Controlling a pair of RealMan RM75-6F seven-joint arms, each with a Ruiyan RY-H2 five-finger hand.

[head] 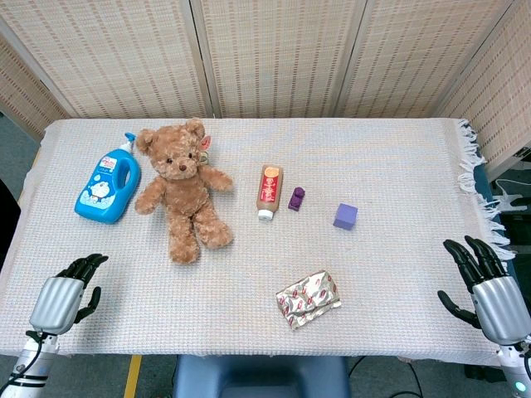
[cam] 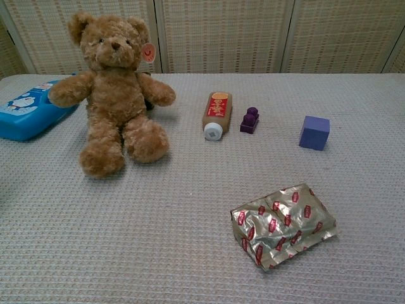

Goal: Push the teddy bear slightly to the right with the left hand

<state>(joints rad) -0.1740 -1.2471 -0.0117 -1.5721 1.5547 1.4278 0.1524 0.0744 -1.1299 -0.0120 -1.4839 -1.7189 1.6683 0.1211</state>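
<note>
One teddy bear [head: 183, 189] (two bottles [head: 108, 187] [head: 269, 191])

My head view looked steeply down from above both hands, taking in the whole table [head: 390, 274]. My chest view sat low, near, facing forward beyond them; both shared the mid-table.

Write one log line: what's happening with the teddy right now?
phase: before push | teddy bear: sitting untouched beside blue bottle | left hand: open, near table edge | right hand: open, idle

Your chest view cuts off the blue bottle [cam: 25, 109] at its left edge, and its label looks too small to read.
</note>
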